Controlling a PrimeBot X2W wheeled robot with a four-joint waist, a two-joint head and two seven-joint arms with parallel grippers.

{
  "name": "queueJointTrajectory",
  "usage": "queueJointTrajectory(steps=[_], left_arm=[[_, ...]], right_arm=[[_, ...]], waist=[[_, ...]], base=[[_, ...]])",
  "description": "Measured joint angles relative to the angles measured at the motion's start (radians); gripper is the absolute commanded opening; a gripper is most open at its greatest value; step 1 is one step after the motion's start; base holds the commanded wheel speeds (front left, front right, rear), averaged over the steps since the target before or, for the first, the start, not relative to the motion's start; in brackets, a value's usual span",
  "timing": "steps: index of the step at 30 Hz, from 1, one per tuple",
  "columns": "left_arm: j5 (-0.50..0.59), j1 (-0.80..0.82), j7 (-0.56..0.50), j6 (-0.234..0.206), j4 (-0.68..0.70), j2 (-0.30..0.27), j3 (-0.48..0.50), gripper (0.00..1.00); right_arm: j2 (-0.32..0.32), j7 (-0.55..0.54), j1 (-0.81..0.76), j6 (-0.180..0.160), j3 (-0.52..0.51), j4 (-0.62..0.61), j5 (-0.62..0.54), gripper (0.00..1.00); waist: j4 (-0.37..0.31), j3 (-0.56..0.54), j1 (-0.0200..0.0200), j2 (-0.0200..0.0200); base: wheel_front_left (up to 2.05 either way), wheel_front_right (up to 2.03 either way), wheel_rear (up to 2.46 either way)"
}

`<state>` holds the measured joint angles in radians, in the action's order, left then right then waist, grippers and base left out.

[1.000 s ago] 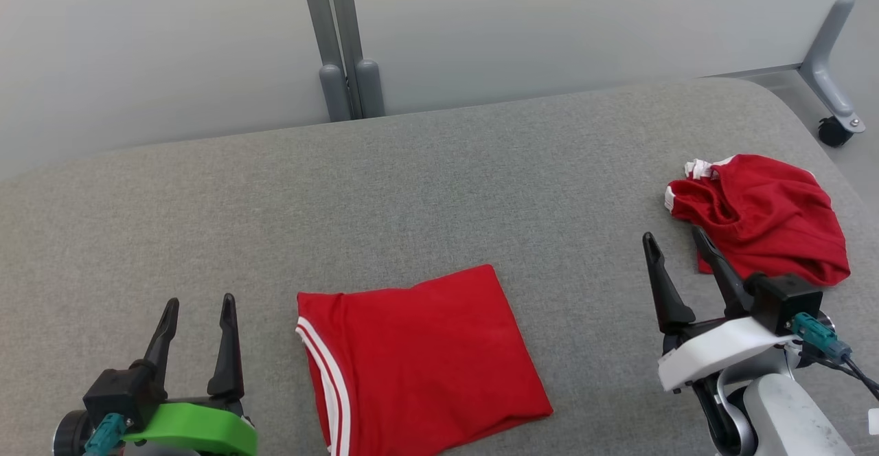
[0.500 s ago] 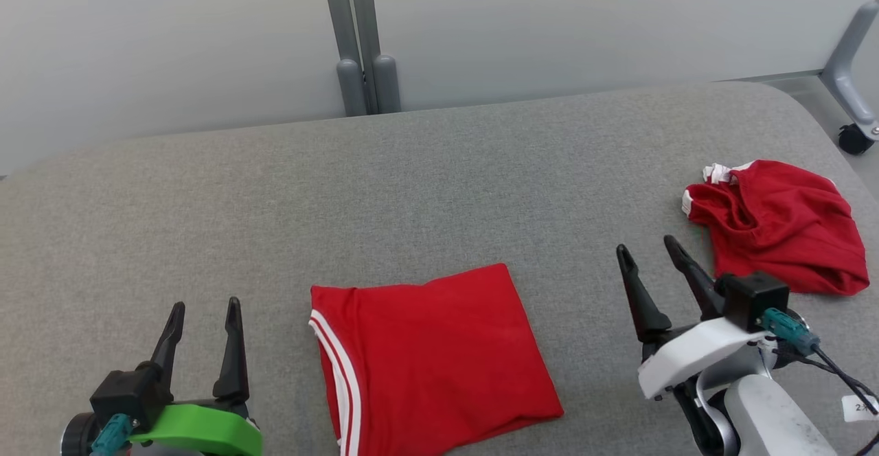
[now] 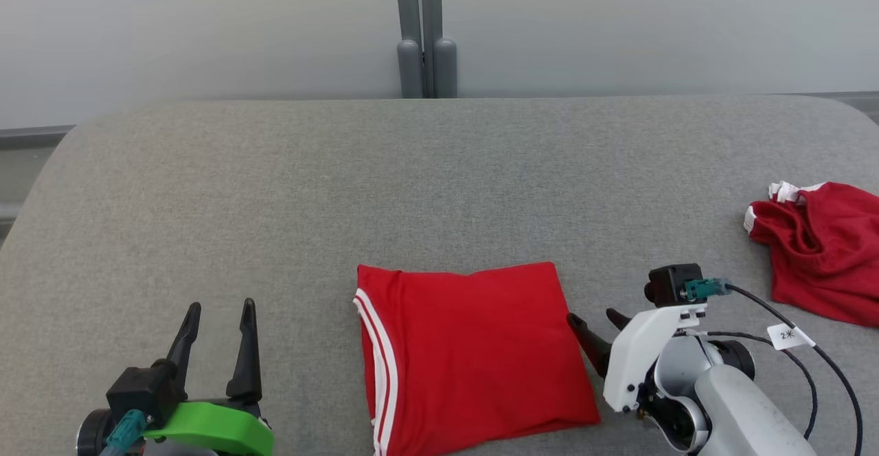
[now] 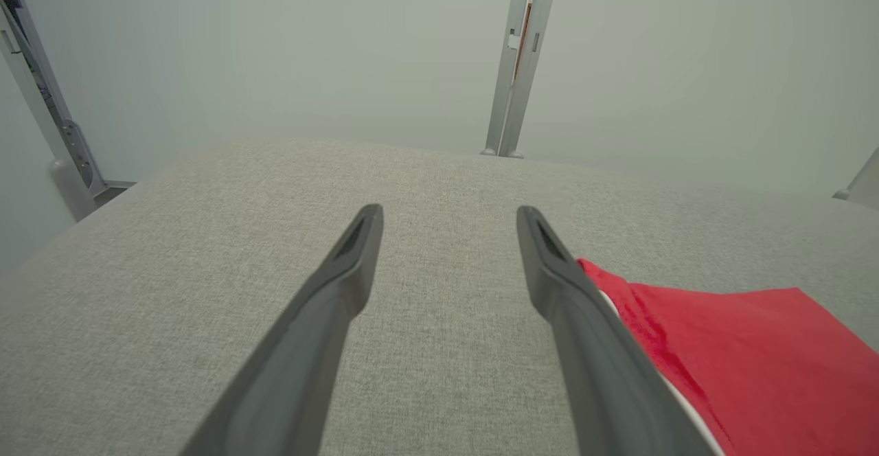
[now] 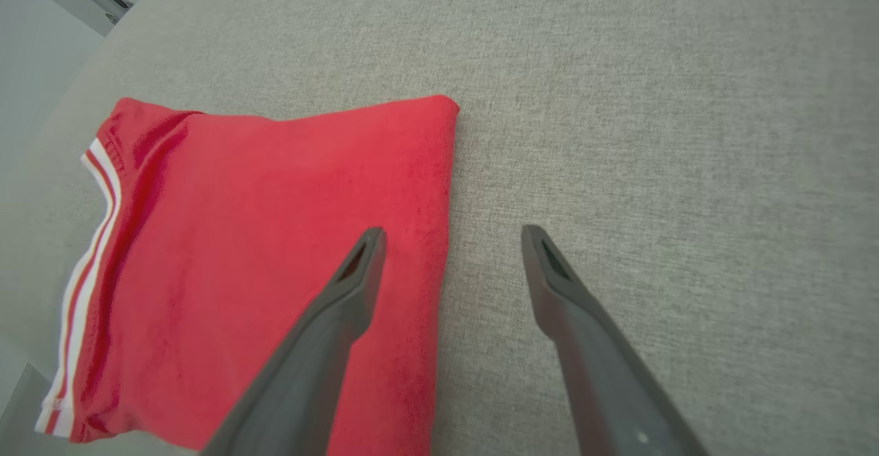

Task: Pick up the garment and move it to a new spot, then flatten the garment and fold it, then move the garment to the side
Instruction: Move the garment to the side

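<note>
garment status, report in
Left gripper open, empty. Right gripper open, astride right edge of folded garment. Crumpled red cloth far right, apart.

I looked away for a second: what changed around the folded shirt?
The right claw swung from beside the crumpled red garment toward the folded garment, now open over its right edge. The head camera also turned. Both garments and the open left claw kept their places; nothing was grasped.

A grey fabric surface (image 3: 275, 188) before pale partition panels (image 3: 206, 23) joined by a grey post (image 3: 420, 30).
</note>
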<state>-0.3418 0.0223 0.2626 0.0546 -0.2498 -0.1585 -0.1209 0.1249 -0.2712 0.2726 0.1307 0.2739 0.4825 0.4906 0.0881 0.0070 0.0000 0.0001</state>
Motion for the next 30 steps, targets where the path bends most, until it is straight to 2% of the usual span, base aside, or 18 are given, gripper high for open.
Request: queueJointTrajectory(steps=[5, 11, 12, 13, 14, 15, 23, 30], left_arm=[[0.003, 0.021, 0.0, 0.012, -0.005, 0.002, -0.004, 1.0], [0.01, 0.034, 0.0, 0.018, -0.016, 0.005, -0.004, 1.0], [0.01, 0.035, 0.0, 0.02, -0.016, 0.005, -0.003, 1.0], [0.01, 0.035, 0.0, 0.02, -0.018, 0.005, -0.003, 1.0], [0.01, 0.035, 0.0, 0.021, -0.019, 0.005, -0.003, 1.0], [0.01, 0.035, 0.0, 0.021, -0.02, 0.006, -0.002, 1.0], [0.022, 0.037, 0.0, 0.033, -0.024, 0.005, -0.014, 1.0], [0.027, 0.059, -0.004, 0.043, -0.019, -0.002, -0.05, 1.0]], right_arm=[[-0.022, -0.09, 0.002, 0.0, -0.01, 0.064, 0.058, 1.0], [-0.018, -0.132, 0.019, 0.001, -0.004, 0.108, 0.089, 1.0], [-0.02, -0.132, 0.021, 0.001, -0.004, 0.11, 0.09, 0.96], [-0.019, -0.129, 0.023, 0.001, -0.005, 0.111, 0.09, 0.55], [-0.019, -0.121, 0.024, 0.001, -0.004, 0.112, 0.091, 0.32], [-0.019, -0.112, 0.026, 0.001, -0.001, 0.112, 0.092, 0.0], [-0.003, -0.068, 0.042, 0.0, 0.045, 0.096, 0.105, 0.0], [0.047, -0.049, 0.07, 0.0, 0.077, 0.057, 0.121, 0.0]], waist=[[0.046, 0.018, 0.0, 0.0], [0.092, 0.045, 0.0, 0.0], [0.098, 0.049, 0.0, 0.0], [0.102, 0.052, 0.0, 0.0], [0.107, 0.054, 0.0, 0.0], [0.111, 0.056, 0.0, 0.0], [0.088, 0.043, 0.0, 0.0], [0.011, 0.02, 0.0, 0.0]], base=[[0.0, 0.0, 0.0], [0.0, 0.0, 0.0], [0.0, 0.0, 0.0], [0.0, 0.0, 0.0], [0.0, 0.0, 0.0], [0.0, 0.0, 0.0], [0.0, 0.0, 0.0], [0.0, 0.0, 0.0]])
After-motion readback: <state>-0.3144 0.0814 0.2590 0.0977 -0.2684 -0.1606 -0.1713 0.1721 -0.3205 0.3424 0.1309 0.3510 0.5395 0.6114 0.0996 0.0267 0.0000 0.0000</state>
